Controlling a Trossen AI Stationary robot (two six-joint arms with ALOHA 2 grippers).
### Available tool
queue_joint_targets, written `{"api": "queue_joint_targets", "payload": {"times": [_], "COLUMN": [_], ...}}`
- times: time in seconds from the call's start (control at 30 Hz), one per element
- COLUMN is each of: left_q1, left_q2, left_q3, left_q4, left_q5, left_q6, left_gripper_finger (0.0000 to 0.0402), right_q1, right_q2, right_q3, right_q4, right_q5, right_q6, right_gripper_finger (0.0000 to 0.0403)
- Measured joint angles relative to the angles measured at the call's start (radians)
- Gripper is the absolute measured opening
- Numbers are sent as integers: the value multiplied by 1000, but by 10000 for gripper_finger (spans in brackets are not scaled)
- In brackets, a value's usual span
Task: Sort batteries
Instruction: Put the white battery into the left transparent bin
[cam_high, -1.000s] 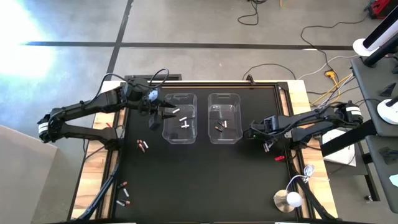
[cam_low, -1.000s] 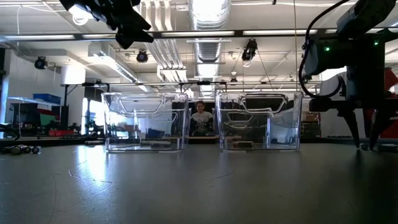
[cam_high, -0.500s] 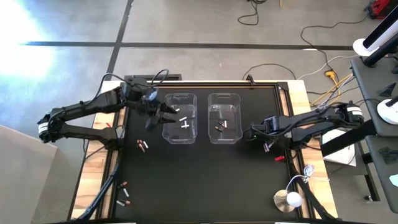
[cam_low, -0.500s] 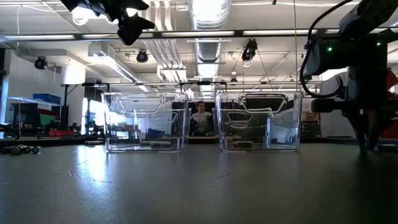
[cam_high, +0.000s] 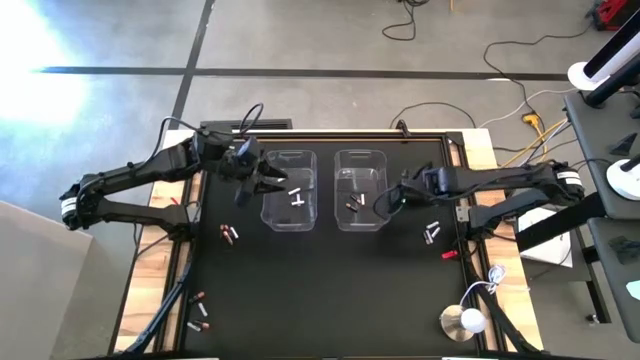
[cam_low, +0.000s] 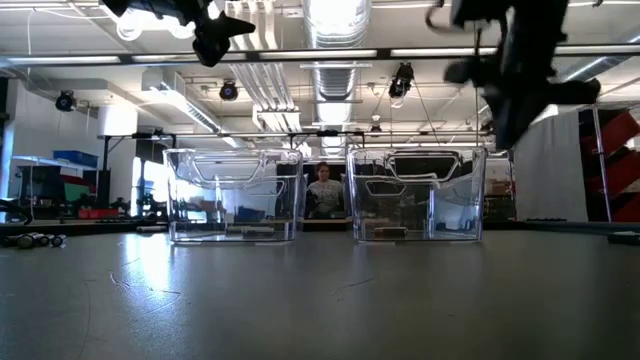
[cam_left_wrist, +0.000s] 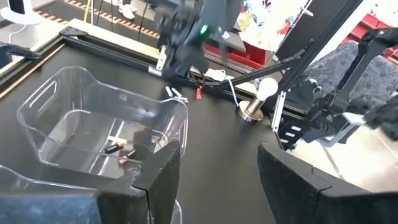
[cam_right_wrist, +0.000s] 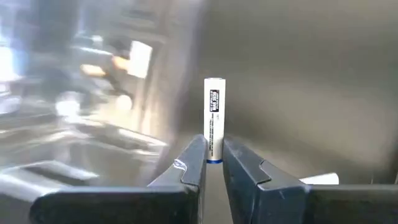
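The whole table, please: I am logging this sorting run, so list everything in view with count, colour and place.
Bins: two, clear; left bin and right bin side by side at mid-table.
Batteries in left bin: silvery-white, few.
Batteries in right bin: mostly dark.
Loose batteries: pair left of bins; group right of bins; few at near-left edge.
Red piece: one, right side.
Person: one, behind the bins.
Left gripper: open, over left bin.
Right gripper: shut on white battery, beside right bin.
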Motion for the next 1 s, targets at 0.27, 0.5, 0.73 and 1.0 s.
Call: {"api": "queue_joint_targets", "payload": {"times": [0.27,0.5,0.73,1.0], "left_q1": [0,0,0,-5], "left_q2": [3,22,93,156], "left_q3": [-1,-1,-1,-1], "left_q4": [123,409,679,809], "left_q5": [-6,-9,-9,123], "left_q6": [-58,-120,-166,-172], "left_gripper_finger": [192,192,191,172], "right_q1": [42,94,124,142], "right_q2": [4,48,169,322], "right_q3": [320,425,482,649], "right_q4": [76,355,634,716], "right_q5": [76,73,29,42], "right_q6": [-419,-657,-760,-883], "right_gripper_finger": [34,34,34,34]}}
